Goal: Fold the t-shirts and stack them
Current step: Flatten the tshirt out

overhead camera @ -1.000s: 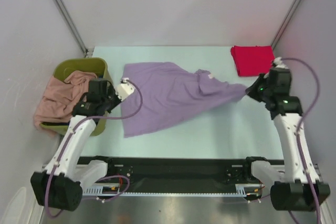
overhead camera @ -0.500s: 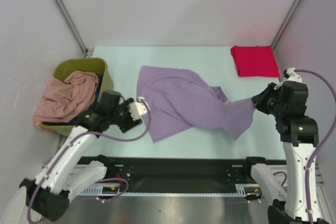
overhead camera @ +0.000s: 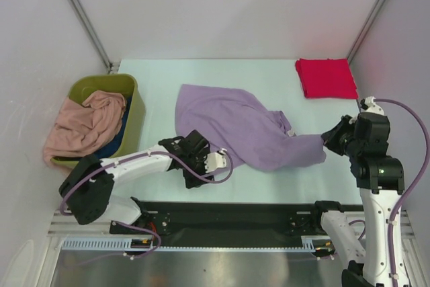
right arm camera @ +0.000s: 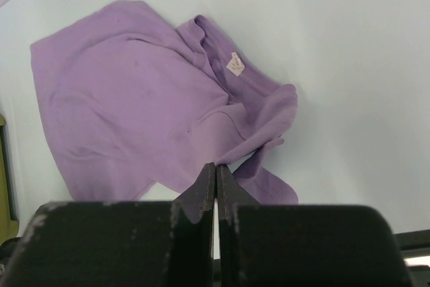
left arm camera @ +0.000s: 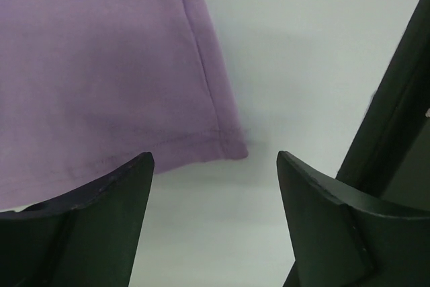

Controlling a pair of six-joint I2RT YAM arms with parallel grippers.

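Note:
The lavender t-shirt (overhead camera: 235, 126) lies crumpled in the middle of the table. My right gripper (overhead camera: 327, 139) is shut on its right edge, and in the right wrist view the jaws (right arm camera: 216, 167) pinch a fold of this shirt (right arm camera: 127, 92). My left gripper (overhead camera: 216, 162) stands open just off the shirt's near hem. The left wrist view shows bare table between its fingertips (left arm camera: 213, 158), with the hem corner (left arm camera: 222, 142) just beyond them. A folded red t-shirt (overhead camera: 326, 77) lies at the back right. The salmon-pink t-shirt (overhead camera: 84, 126) is heaped over a dark blue one (overhead camera: 121, 136).
The pink and blue shirts sit in an olive-green bin (overhead camera: 134, 99) at the table's left edge. Grey walls close in the back and both sides. A black rail (overhead camera: 228, 216) with the arm bases runs along the near edge.
My left gripper let go of the lavender shirt's left corner, opened and swung right along the near side. The right gripper drew the shirt towards the near right, and the cloth dropped onto the table.

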